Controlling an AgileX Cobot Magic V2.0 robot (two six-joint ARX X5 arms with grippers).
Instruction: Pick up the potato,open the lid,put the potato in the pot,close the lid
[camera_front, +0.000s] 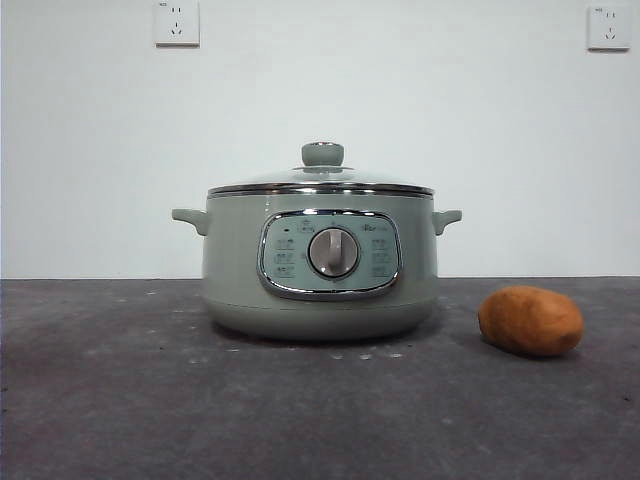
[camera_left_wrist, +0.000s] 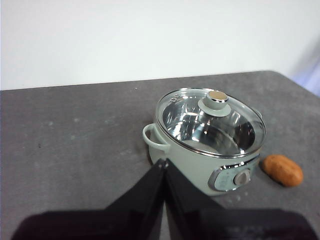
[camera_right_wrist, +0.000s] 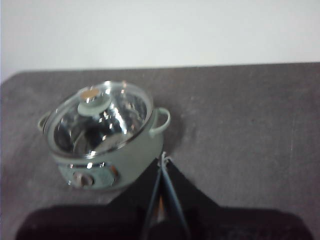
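The sage-green pot (camera_front: 320, 265) stands mid-table with its dial panel facing the front view. The glass lid (camera_front: 322, 181) with its green knob rests shut on it. The orange-brown potato (camera_front: 530, 320) lies on the table to the pot's right, apart from it. The left wrist view shows the pot (camera_left_wrist: 200, 160), the lid (camera_left_wrist: 210, 120) and the potato (camera_left_wrist: 283, 170). My left gripper (camera_left_wrist: 164, 162) is shut and empty, held above the table short of the pot. The right wrist view shows the pot (camera_right_wrist: 120, 165) and lid (camera_right_wrist: 100, 117); the potato is mostly hidden behind the gripper's fingers. My right gripper (camera_right_wrist: 162, 159) is shut and empty, also held back.
The dark grey table (camera_front: 120, 400) runs to a white wall with two sockets (camera_front: 177, 22) high up. Neither arm shows in the front view.
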